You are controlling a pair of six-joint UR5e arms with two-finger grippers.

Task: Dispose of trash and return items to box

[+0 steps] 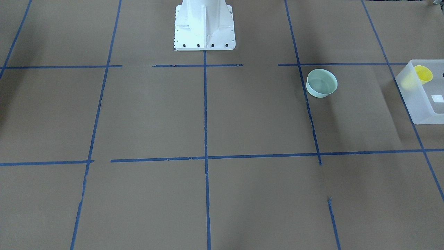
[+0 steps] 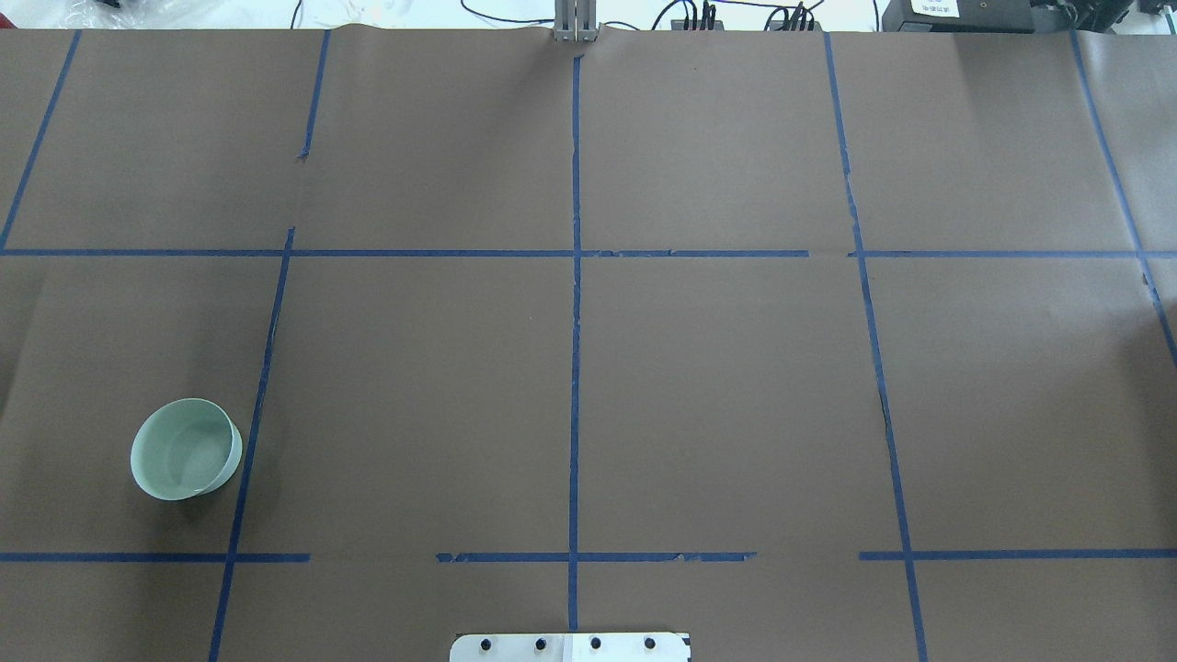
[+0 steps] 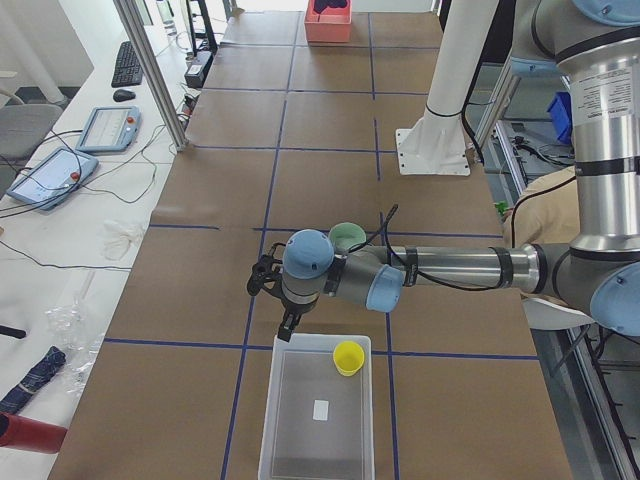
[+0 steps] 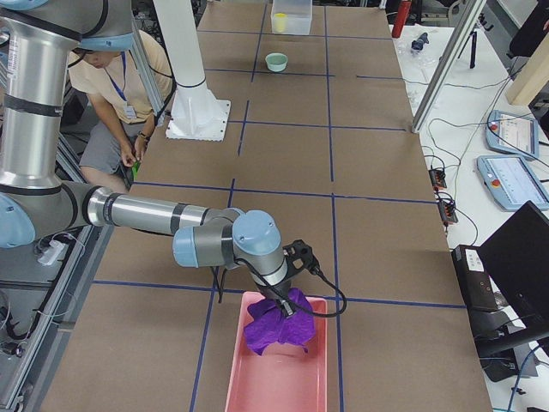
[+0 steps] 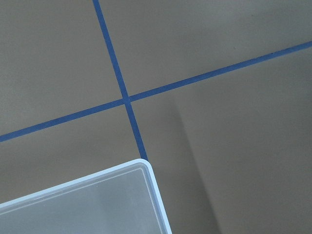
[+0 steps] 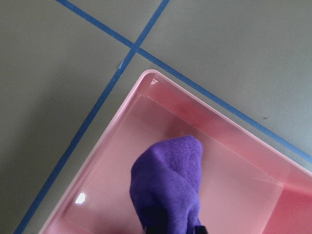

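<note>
The bowl (image 1: 322,87) is sitting upright on the brown table (image 1: 156,114), on the robot's left side. It is just beside a blue tape line and well apart from the white base (image 1: 204,26).

The box (image 1: 421,104) is standing at the table's left end, and the front view's edge is cutting part of it off. A small white label is showing on its floor. The cup (image 1: 424,73) is standing inside the box, in the corner nearer the robot and the bowl.

In the left side view, the left gripper (image 3: 285,328) is hanging over the box's other bowl-side corner, across from the cup. Its wrist camera is looking down on one rounded box corner and a tape crossing. Whether its fingers are spread or pressed together, I cannot tell.

At the table's opposite end, the right gripper (image 4: 288,307) is hanging over a pink bin (image 4: 274,382). A purple cloth (image 4: 276,326) is bunching directly beneath it, inside the bin's walls. The right wrist camera is showing the cloth rising toward the lens above the bin's floor. I cannot tell whether the fingers are pinching the cloth.
</note>
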